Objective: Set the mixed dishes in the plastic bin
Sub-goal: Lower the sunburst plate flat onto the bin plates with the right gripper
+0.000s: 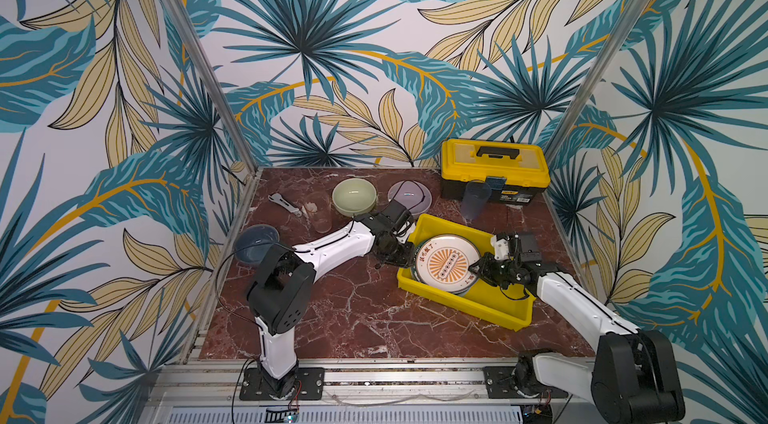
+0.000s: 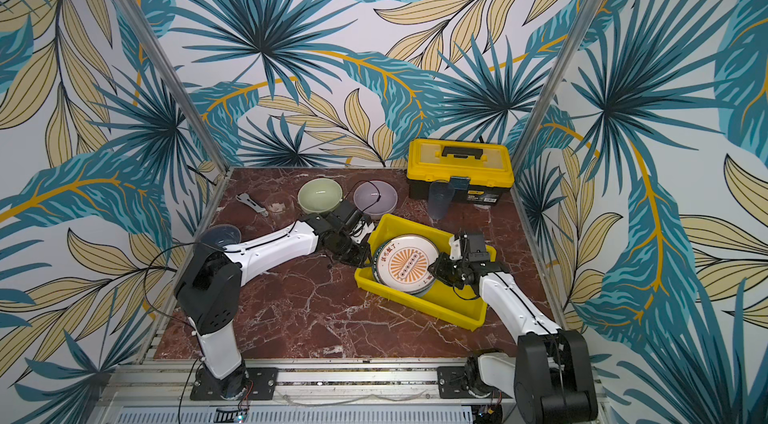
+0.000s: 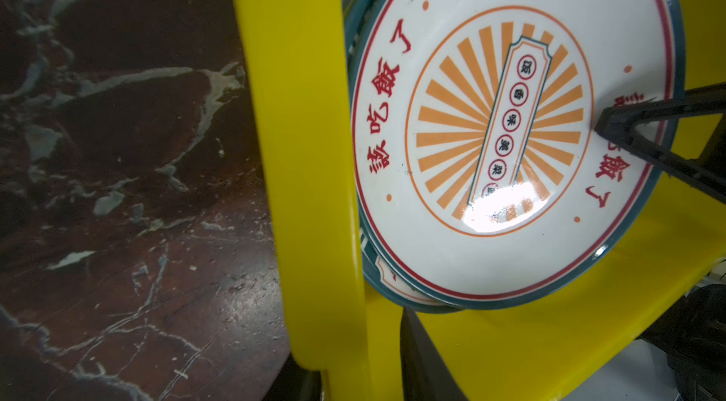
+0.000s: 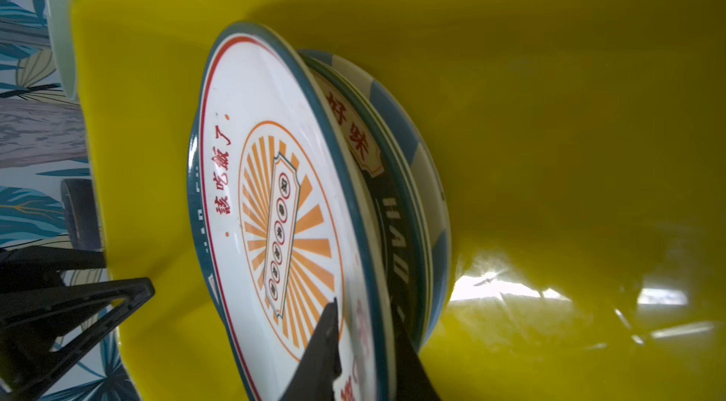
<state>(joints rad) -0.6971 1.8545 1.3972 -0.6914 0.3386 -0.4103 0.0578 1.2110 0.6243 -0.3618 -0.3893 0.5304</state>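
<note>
1. Plates stacked in the bin, at 3 o'clock on the counter.
2. Left fingers straddle the bin's 9 o'clock wall; clamp unclear.
3. Right fingers straddle the top plate's 3 o'clock rim; grip unclear.

A yellow plastic bin sits askew on the red marble counter, and in it lies a white plate with an orange sunburst. The left gripper is at the bin's left wall and the right gripper at the plate's right edge; whether either pair of jaws clamps is unclear. Behind stand a pale green bowl, a lilac bowl, a translucent tumbler and a yellow-and-black toolbox.
</note>
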